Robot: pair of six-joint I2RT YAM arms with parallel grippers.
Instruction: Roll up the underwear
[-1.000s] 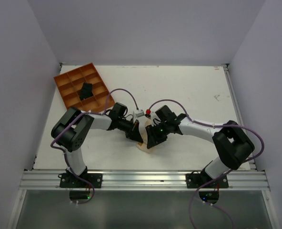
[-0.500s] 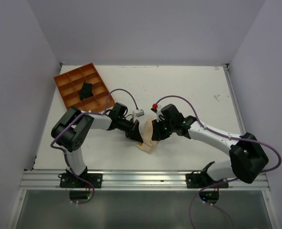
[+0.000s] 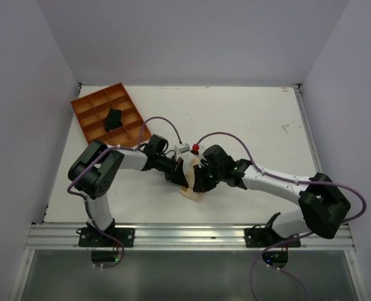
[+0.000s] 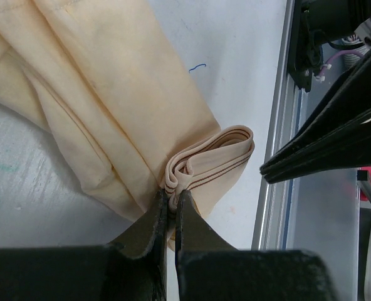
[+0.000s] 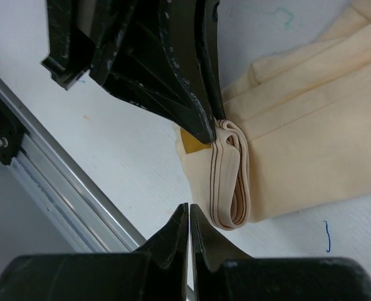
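Observation:
The underwear (image 3: 192,192) is a pale beige cloth lying on the white table between the two arms, close to the front edge. Its striped waistband is folded into a small roll (image 4: 214,157). My left gripper (image 4: 171,198) is shut on the end of that roll, with cloth pinched between its fingertips. From the right wrist view the roll (image 5: 230,179) sits just past my right gripper (image 5: 189,211), whose jaws are shut with nothing between them. Its tips rest beside the cloth's edge. In the top view the left gripper (image 3: 181,178) and right gripper (image 3: 198,184) nearly meet.
An orange compartment tray (image 3: 88,110) stands at the back left with a small black bundle (image 3: 114,118) in one cell. The aluminium rail (image 3: 192,235) runs along the table's front edge, close to the underwear. The right arm's black body (image 4: 336,141) looms beside the left gripper.
My right gripper has gone from open to shut and swung back in towards the underwear after pulling away to the right. The left gripper has kept its hold and place.

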